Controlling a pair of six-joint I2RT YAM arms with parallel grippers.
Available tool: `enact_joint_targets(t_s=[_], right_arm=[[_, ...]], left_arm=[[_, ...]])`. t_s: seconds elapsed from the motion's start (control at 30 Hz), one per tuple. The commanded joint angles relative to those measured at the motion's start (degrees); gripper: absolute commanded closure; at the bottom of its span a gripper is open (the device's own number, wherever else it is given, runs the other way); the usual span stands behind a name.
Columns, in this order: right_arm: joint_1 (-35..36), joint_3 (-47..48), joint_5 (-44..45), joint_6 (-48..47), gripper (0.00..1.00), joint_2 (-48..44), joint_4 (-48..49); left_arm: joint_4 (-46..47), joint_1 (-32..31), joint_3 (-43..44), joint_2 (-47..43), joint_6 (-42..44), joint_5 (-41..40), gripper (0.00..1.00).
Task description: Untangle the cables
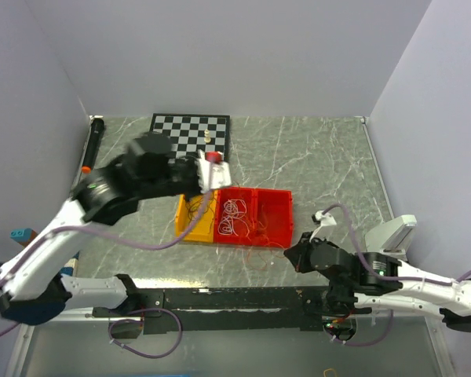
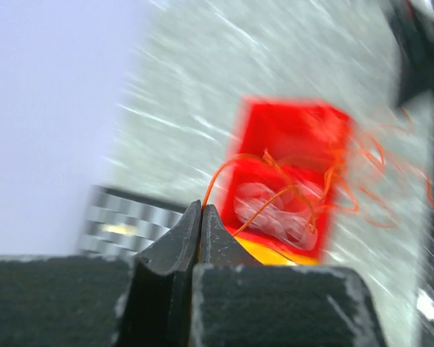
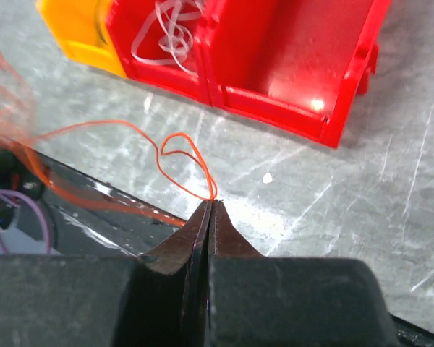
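Grey marbled surface from above: glossy red bins hold thin looped cables, with a chessboard behind. Left wrist, blurred: left pincer clamped on an orange cable arcing toward the bins. The right wrist shows the right pincer nipping orange cable, kinked above its tips.

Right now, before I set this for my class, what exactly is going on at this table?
Two robot arms are working on thin tangled cables. The left gripper is shut on an orange cable, raised above the red bins. The right gripper is shut on an orange loop low over the table, in front of those bins. Whether both hold one strand is unclear. White cables lie in a red bin, untouched.
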Motion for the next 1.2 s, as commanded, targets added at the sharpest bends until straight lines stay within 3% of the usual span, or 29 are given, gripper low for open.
enact_joint_targets(t_s=[0.0,0.23,0.5,0.73,0.83,1.03,1.17], right_arm=[[0.4,-2.3,-2.3,2.9,1.0,6.0,3.6],[0.6,-5.0,-5.6,5.9,1.0,15.3,8.2],[2.6,-6.8,-6.5,8.7,1.0,20.0,9.9],[5.0,-9.7,-7.6,13.7,1.0,21.4,9.7],[6.5,-8.5,-6.0,15.4,1.0,22.8,7.8],[7.9,-7.4,-6.3,17.4,1.0,26.4,6.9],[9.3,-6.7,-5.5,20.0,1.0,27.6,5.1]], left_arm=[[9.9,-0.1,5.0,-5.1,-0.4,-9.4,0.99],[16.2,0.0,15.7,-7.7,2.9,-17.1,0.99],[26.6,0.0,16.4,-12.2,11.6,-26.1,0.99],[50.2,0.0,20.0,-11.2,23.0,-35.9,0.99],[50.8,0.0,24.9,-9.2,25.8,-36.7,0.99],[60.5,0.0,25.3,-8.3,32.5,-39.5,0.99],[57.6,0.0,26.3,-8.1,32.6,-39.9,0.99]])
